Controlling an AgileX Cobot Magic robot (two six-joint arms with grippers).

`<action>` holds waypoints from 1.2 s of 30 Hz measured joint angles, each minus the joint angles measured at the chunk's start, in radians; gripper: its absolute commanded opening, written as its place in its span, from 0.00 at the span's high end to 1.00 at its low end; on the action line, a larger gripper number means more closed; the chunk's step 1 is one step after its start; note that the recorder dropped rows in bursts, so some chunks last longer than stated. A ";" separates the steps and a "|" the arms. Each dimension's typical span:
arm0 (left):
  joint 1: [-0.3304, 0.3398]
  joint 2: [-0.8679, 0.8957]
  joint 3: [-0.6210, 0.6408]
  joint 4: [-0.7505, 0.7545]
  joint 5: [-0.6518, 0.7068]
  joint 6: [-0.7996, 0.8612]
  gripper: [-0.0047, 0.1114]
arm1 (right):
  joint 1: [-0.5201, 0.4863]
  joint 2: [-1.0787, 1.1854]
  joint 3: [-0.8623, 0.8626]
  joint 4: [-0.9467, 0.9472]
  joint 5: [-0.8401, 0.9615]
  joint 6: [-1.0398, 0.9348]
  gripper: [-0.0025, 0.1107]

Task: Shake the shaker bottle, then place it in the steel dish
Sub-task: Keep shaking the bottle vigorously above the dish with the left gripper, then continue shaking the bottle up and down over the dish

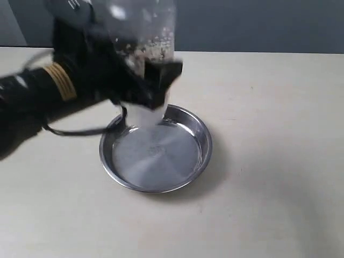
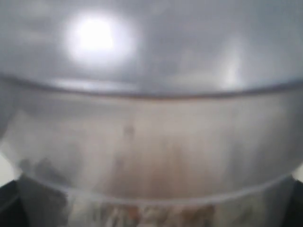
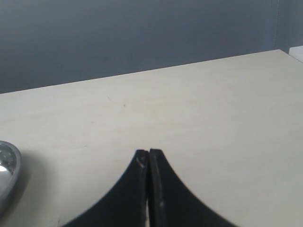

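From the exterior view, the left fingers are clamped around the shaker bottle. It is up in the air, blurred, brown granules showing inside, above the far left rim of the steel dish, which sits on the tabletop.

In the left wrist view, the shaker bottle fills the whole picture, frosted and hazy.

In the right wrist view, the right fingers are pressed together with nothing between them, well above the tabletop, and an edge of the steel dish is just in view.
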 measured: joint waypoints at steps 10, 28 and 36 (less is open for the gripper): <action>0.010 -0.036 -0.091 -0.056 0.020 0.080 0.96 | 0.000 0.000 0.000 0.000 0.000 0.000 0.99; -0.058 -0.015 -0.009 0.038 0.016 0.045 0.96 | 0.000 0.000 0.000 0.000 0.002 0.000 0.99; -0.058 0.015 -0.009 0.028 0.067 0.049 0.96 | 0.000 0.000 0.000 0.000 0.000 0.000 0.99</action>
